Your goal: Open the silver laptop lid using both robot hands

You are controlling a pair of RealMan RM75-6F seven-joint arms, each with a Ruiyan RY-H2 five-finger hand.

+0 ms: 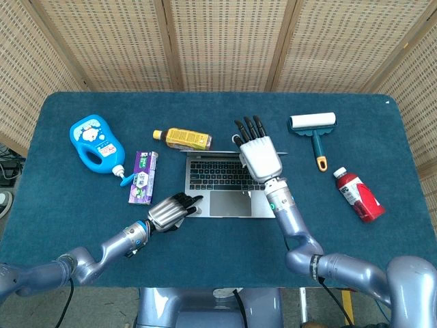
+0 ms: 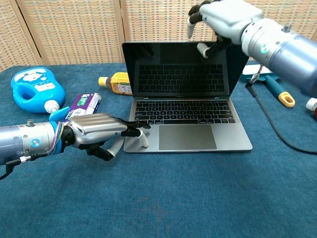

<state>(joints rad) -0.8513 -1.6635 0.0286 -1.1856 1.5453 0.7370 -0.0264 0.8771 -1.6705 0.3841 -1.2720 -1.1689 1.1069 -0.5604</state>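
The silver laptop [image 2: 185,116] stands open on the desk [image 1: 68,198], its lid upright and grasped at the top edge by the right hand [image 2: 223,20], its base's front-left corner pressed by the left hand [image 2: 96,131], whose fingers hold nothing; no writing on it is legible.

In the chest view the red bottle [image 2: 312,104] is cut off at the right edge, the lint roller [image 2: 270,82] is partly hidden behind the right arm, and the yellow bottle [image 2: 115,82] is partly hidden by the laptop lid [image 2: 183,67].
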